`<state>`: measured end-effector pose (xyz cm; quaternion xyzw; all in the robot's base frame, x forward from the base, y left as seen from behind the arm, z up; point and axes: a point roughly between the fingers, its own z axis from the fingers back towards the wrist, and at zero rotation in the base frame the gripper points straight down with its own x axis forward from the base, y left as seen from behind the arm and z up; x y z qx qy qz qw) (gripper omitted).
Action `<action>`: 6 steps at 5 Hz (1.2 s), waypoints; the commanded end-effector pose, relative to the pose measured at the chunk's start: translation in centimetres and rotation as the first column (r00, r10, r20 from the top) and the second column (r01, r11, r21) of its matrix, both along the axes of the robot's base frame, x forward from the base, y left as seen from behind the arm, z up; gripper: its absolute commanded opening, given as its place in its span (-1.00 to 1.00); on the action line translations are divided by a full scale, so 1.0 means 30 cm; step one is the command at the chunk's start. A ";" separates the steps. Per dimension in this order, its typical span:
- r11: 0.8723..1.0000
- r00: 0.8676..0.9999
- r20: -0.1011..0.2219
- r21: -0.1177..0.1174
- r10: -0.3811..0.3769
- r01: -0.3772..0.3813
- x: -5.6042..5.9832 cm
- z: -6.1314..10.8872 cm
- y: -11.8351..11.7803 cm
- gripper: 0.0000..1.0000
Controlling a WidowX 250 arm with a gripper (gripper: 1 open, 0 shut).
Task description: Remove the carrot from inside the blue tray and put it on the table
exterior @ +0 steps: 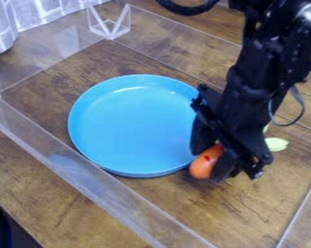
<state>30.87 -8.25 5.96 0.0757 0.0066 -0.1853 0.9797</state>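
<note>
My black gripper (220, 160) hangs low at the right edge of the blue tray (125, 121), shut on the carrot (205, 164). The carrot's orange body shows below the fingers, just past the tray's rim and close over the table (171, 208). Its light green leafy top (274, 144) sticks out to the right of the arm. The round blue tray has nothing lying in it.
A clear plastic barrier wall (80, 174) runs along the near left side of the wooden table. Another clear panel stands at the back (112, 19). A dark cable loops off the arm at the right (294, 111).
</note>
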 end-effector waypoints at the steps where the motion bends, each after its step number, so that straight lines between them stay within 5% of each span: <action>1: 0.999 0.999 0.041 -0.044 -0.005 0.007 0.026 0.041 -0.027 -1.00; 3: 0.995 0.999 0.032 -0.103 -0.003 0.006 0.018 0.024 -0.054 -1.00; 6: 0.986 0.999 0.032 -0.167 0.018 -0.012 0.060 -0.004 -0.050 -1.00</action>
